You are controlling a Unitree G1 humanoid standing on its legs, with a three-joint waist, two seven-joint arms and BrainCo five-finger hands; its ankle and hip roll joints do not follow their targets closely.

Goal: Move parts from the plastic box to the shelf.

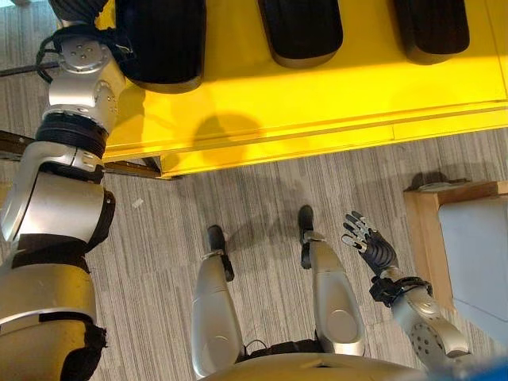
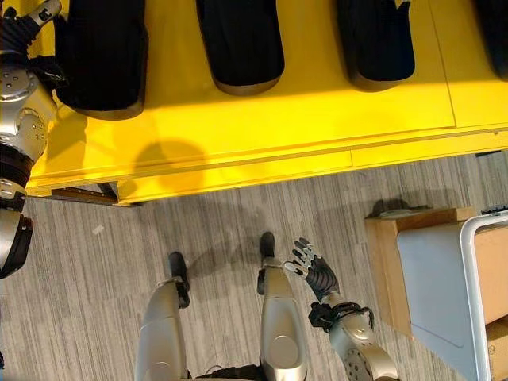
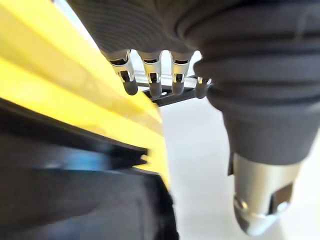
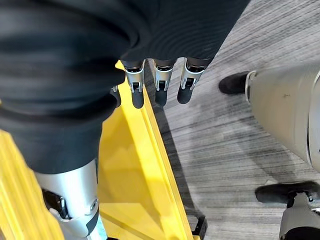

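shelf: yellow shelf (image 1: pixel 317 103) carries black parts (image 2: pixel 238 44) side by side | right hand (image 1: pixel 369 242): low, off the shelf's front edge, fingers loosely spread, holding nothing | left hand (image 3: pixel 150 75): at the shelf's left end, fingers relaxed, empty | plastic box (image 2: pixel 444 286): in front of the shelf, at the right

Black parts (image 2: pixel 240 44) lined up along yellow shelf (image 2: pixel 262 131), gaps between; open floor (image 2: pixel 222 226) before it; wooden crate (image 2: pixel 389 262) at right.
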